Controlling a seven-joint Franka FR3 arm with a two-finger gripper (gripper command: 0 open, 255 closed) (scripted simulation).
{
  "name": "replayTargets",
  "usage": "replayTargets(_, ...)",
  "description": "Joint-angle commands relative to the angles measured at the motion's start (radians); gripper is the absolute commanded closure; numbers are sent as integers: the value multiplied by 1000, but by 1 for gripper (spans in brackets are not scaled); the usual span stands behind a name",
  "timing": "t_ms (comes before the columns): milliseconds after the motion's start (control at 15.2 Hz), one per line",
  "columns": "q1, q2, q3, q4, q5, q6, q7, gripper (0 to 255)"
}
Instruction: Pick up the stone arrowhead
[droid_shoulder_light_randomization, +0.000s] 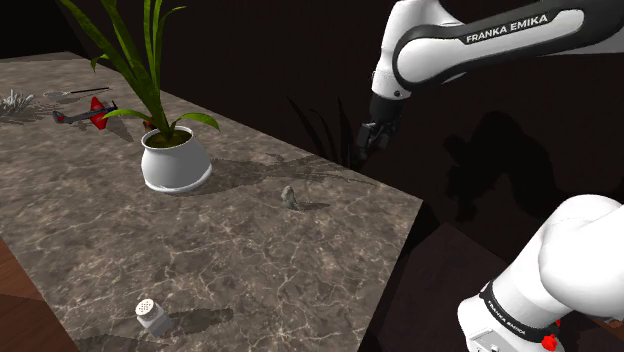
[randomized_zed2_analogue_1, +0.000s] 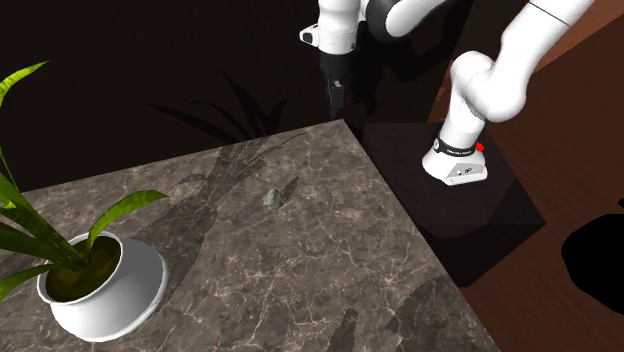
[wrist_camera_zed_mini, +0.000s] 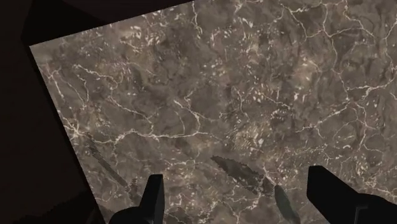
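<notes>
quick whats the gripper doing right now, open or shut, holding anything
gripper: open, holding nothing; the grey arrowhead lies on the marble table, apart from it.

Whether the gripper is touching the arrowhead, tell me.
Apart. The shoulder view shows the gripper in the air near the table edge, a bare stretch between it and the arrowhead.

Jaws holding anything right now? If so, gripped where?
Nothing is held. The jaws stand open and apart, with bare tabletop between them; the arrowhead lies on it, clear of them.
</notes>
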Motion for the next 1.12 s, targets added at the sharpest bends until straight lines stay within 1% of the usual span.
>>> replayTargets(0, 15, 69, 10, 15, 6, 65, -13, 0)
replayTargets(528, 63, 340, 47, 120, 10, 265, -67, 0)
replayTargets(1056, 106, 615, 87, 293, -18, 401, -103, 0)
